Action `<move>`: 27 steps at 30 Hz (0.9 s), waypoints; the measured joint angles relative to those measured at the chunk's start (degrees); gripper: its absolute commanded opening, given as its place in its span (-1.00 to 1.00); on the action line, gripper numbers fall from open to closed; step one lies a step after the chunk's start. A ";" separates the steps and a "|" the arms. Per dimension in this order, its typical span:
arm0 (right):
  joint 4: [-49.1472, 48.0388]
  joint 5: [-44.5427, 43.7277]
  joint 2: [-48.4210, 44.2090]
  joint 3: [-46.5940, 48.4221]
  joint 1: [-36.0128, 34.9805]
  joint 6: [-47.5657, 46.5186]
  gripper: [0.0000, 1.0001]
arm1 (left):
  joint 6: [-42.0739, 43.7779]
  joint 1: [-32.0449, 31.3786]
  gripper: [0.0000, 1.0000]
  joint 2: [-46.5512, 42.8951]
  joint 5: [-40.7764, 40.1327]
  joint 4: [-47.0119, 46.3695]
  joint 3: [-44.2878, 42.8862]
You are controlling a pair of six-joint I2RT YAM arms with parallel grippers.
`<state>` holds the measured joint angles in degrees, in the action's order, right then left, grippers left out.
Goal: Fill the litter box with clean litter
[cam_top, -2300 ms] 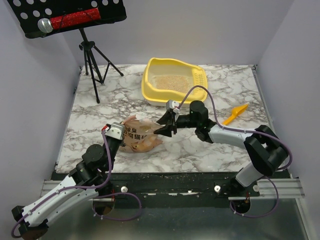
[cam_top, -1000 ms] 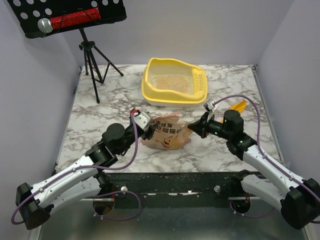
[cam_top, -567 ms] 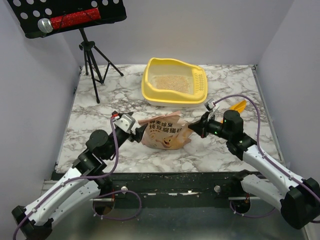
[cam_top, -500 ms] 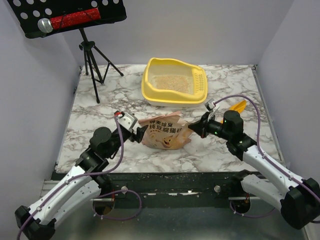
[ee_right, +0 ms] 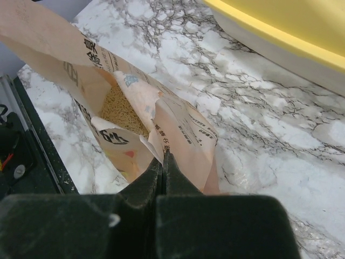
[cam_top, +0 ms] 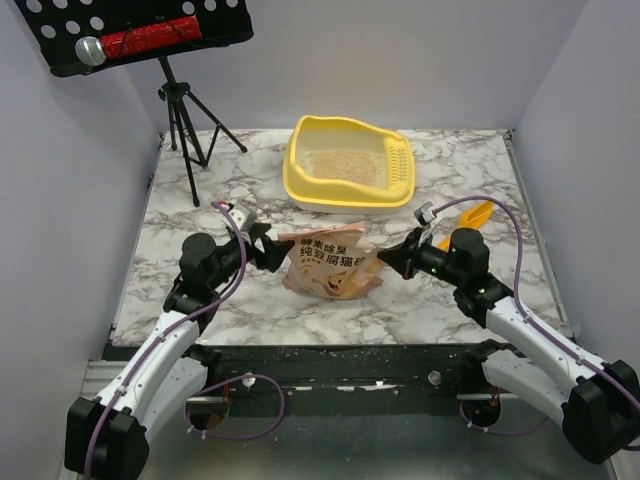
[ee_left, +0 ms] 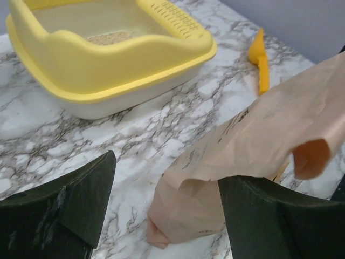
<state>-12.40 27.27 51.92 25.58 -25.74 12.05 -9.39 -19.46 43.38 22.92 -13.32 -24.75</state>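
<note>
1. The litter box (cam_top: pixel 350 168) sits at the far middle of the worktop (cam_top: pixel 250 180), with a shallow layer of clean litter (cam_top: pixel 335 165) on its floor. More of the same granules show inside the open mouth of the bag (cam_top: pixel 328 265). The bag stands upright nearer to me, between my two tools and apart from the box.
2. My right tool (cam_top: pixel 393 262) is pressed together, clamped on a torn flap at the bag's mouth on its right end. My left tool (cam_top: pixel 265 250) stands wide apart just left of the bag. The bag's upper left corner, by its open mouth, lies ahead of the gap, and the tool holds nothing.
3. I judge the bag to be thin paper that creases but holds some shape. It looks only partly full, so the weight should sag and shift as it lifts. The granules are loose and will run out if the mouth dips.
4. I would take hold with the left tool on the bunched upper left corner, where the paper is doubled. The flat printed side would likely slip.
5. The right pinch on a torn flap looks weak to me and could rip further under load.
6. The box looks rigid and needs no holding, but its high rim means the mouth must clear it. The scoop (cam_top: pixel 468 218) lies to the right, out of the way.
</note>
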 measured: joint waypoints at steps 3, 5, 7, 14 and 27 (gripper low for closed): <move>-0.46 0.44 0.00 -0.26 0.00 0.39 -0.99 | -4.57 2.21 0.61 2.34 5.86 -6.08 0.15; -0.61 0.48 -0.15 -0.42 0.00 0.55 -0.99 | -6.60 2.60 0.61 3.87 8.74 -8.68 0.15; -0.63 0.50 -0.37 -0.52 0.00 0.59 -0.99 | -8.70 2.64 0.60 5.84 11.78 -11.32 0.15; -0.79 0.50 -0.59 -0.74 0.11 0.66 -0.99 | -12.61 2.64 0.58 9.31 18.01 -16.20 0.26; -1.51 2.16 -0.59 -1.05 0.26 2.51 -0.99 | -12.50 2.58 -0.04 11.87 18.91 -15.26 0.59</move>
<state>-13.91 29.43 51.33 24.53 -25.47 14.57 -21.89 -16.88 55.24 41.82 -28.58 -24.16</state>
